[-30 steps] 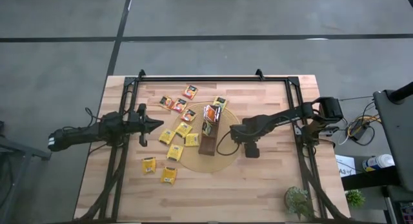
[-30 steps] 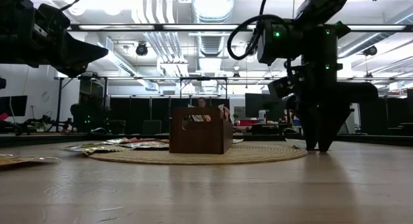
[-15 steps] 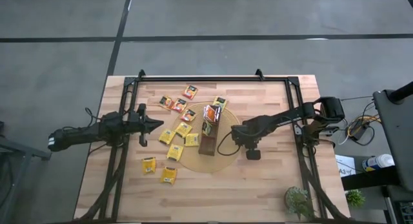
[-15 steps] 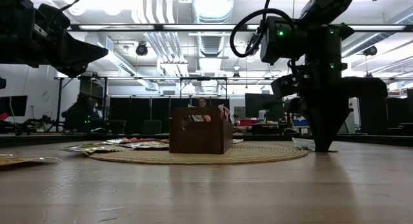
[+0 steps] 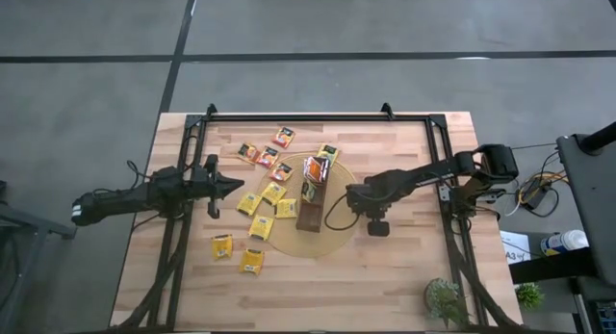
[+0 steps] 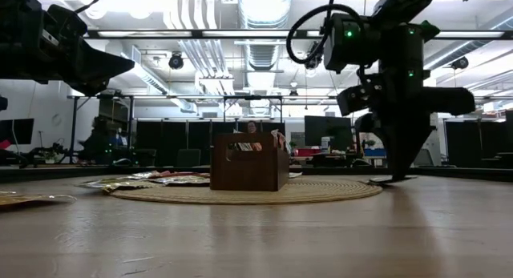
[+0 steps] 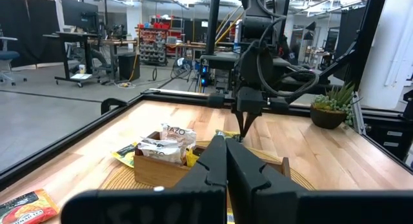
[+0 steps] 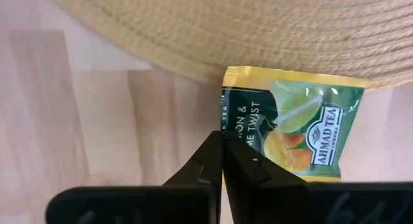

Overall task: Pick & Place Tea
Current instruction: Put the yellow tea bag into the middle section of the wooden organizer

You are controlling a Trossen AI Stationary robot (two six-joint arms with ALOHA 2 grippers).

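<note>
Since a second ago the right end effector (image 8: 221, 161) has snapped together on the green sachet's (image 8: 293, 130) edge, at the mat's (image 8: 258, 30) rim right of centre, ready to lift. Left end effector (image 5: 239, 187), closed and empty, waits left of centre.

Twelve loose sachets (image 5: 249, 204), one tray (image 5: 310, 217), one disc (image 5: 332, 240)
</note>
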